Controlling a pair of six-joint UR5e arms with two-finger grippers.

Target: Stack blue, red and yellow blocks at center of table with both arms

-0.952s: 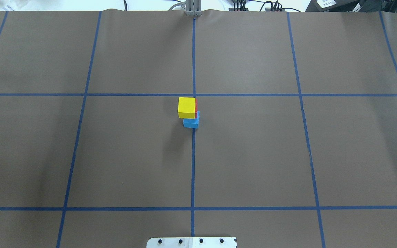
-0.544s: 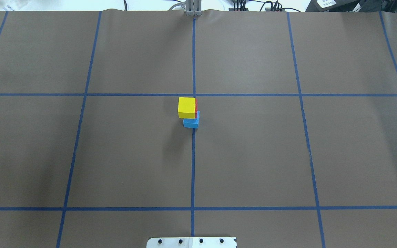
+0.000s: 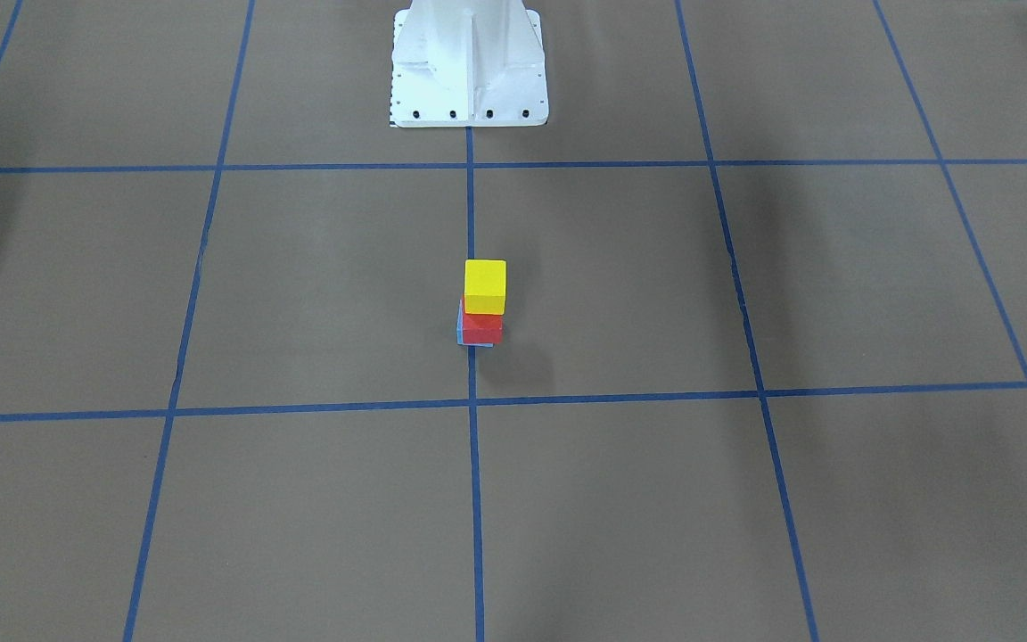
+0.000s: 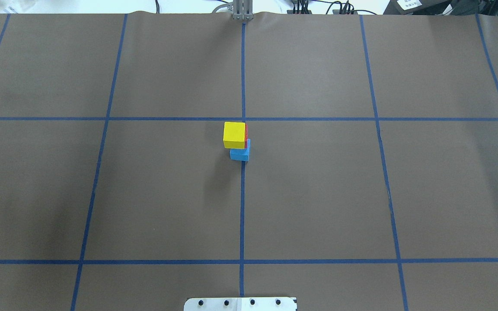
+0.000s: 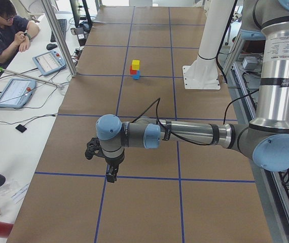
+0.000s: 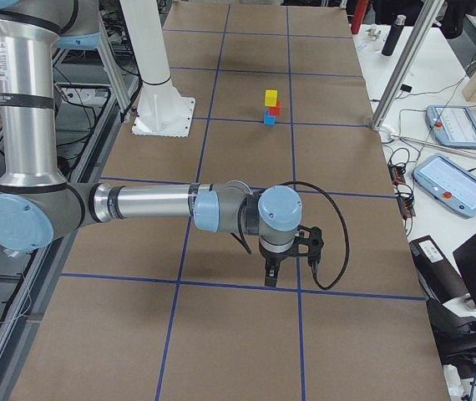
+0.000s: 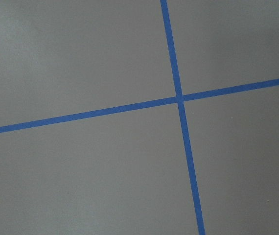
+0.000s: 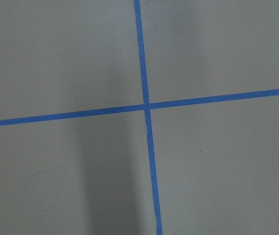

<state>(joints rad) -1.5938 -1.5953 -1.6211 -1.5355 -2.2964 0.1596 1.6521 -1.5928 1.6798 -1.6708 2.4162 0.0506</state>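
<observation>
The yellow block (image 4: 234,134) sits on top of the red block (image 3: 482,328), which sits on the blue block (image 4: 240,154), in a slightly offset stack on the table's centre line. The stack also shows in the exterior left view (image 5: 135,64) and the exterior right view (image 6: 270,98). My left gripper (image 5: 111,174) hangs high over a tape crossing near the table's left end, far from the stack. My right gripper (image 6: 271,276) hangs high over a tape crossing near the right end. I cannot tell whether either is open or shut. Both wrist views show only bare brown paper and blue tape.
The robot's white base (image 3: 469,67) stands at the table's near edge behind the stack. An operator (image 5: 2,30) sits at a side bench with tablets (image 5: 49,62). A metal post (image 6: 397,75) and more tablets (image 6: 451,125) stand beside the table's far side.
</observation>
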